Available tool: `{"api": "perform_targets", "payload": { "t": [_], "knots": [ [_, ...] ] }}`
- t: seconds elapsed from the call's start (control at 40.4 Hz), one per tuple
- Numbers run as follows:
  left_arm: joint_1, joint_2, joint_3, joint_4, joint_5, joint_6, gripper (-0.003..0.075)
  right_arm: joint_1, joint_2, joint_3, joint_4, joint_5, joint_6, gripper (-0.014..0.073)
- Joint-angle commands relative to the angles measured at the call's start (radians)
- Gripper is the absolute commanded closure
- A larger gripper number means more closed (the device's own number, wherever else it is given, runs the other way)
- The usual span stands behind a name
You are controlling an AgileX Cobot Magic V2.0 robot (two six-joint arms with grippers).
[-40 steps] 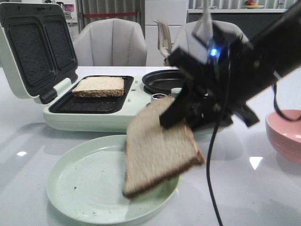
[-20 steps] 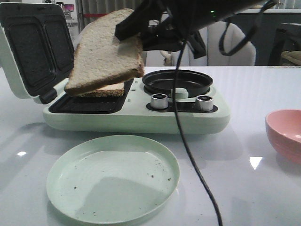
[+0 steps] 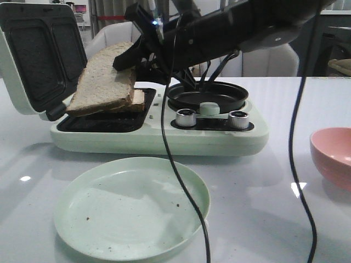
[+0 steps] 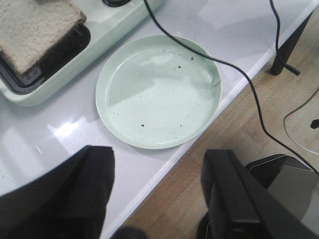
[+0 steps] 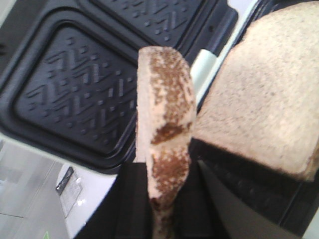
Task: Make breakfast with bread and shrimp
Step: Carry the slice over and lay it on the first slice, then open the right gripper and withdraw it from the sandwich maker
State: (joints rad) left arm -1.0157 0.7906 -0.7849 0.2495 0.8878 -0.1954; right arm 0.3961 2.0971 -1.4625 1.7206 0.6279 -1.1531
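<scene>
I am seeing the upper bread slice (image 3: 103,82) hanging tilted in the upper left of the front frame, its low corner dipping toward the left plate of the sandwich maker (image 3: 159,134) and overlapping the lower bread slice (image 3: 137,98), which is lying flat on that plate; whether the two slices are touching I cannot tell. My right gripper (image 3: 131,61) is clamping the raised slice by its high edge, and in the right wrist view the slice (image 5: 164,144) is showing edge-on, crust toward the camera, running down the middle of the frame between the dark fingers (image 5: 130,209), with the flat slice (image 5: 264,99) filling the right side and the maker's open ribbed lid (image 5: 89,79) spreading across the upper left. In the front frame the lid (image 3: 38,55) is standing open at far left, the round black pan (image 3: 207,96) and two silver knobs (image 3: 186,117) are sitting right of centre, a pale green plate (image 3: 131,211) is lying in the lower centre, crossed by a black cable (image 3: 181,181), and a pink bowl (image 3: 332,156) is sitting at the right edge. My left gripper (image 4: 157,194) is holding nothing, its fingers spread wide along the bottom of the left wrist view, above the table edge, with the green plate (image 4: 158,92) at centre.
</scene>
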Motion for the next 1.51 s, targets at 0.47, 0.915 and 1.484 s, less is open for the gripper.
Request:
{"api": "perform_targets", "payload": {
  "t": [0.47,0.915,1.484],
  "knots": [
    [-0.006,-0.008,-0.025,0.017,-0.059,0.001,0.0276,0.003,0.023,-0.115,0.055,0.040,-0.018,-0.0009],
    [-0.006,-0.008,-0.025,0.019,-0.057,0.001,0.0276,0.000,-0.202,-0.136,-0.639,-0.131,0.287,-0.0006],
    [-0.006,-0.008,-0.025,0.048,-0.057,0.001,0.0276,0.000,-0.649,0.078,-1.774,0.260,1.153,0.0132]
  ]
}}
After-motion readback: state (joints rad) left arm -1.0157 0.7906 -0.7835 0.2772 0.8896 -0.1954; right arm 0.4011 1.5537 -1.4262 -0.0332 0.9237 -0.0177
